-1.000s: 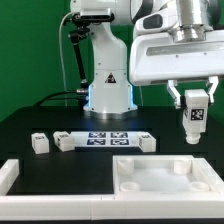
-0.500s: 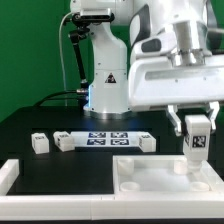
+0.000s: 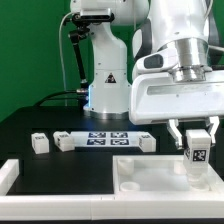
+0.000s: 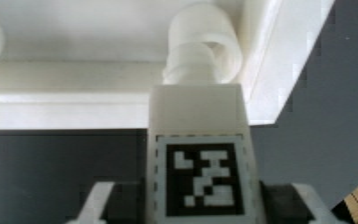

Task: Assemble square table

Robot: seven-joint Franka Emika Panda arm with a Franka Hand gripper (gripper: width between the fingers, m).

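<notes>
The white square panel (image 3: 165, 176) lies at the front on the exterior view's right, recessed underside up. My gripper (image 3: 198, 152) is shut on a white block leg (image 3: 198, 156) with a black-and-white tag, held upright just above the panel's near right corner. In the wrist view the leg (image 4: 201, 150) fills the middle between my fingers (image 4: 108, 203), and its far end meets a rounded corner socket of the panel (image 4: 211, 40). Two more legs (image 3: 39, 143) (image 3: 64, 141) lie on the black table at the exterior view's left.
The marker board (image 3: 108, 139) lies flat behind the panel, with another white leg (image 3: 144, 141) at its right end. A long white bar (image 3: 8, 176) edges the table's front left. The robot base (image 3: 108, 90) stands at the back.
My gripper has moved down with the leg, bringing it from well above the panel to just over its near right corner.
</notes>
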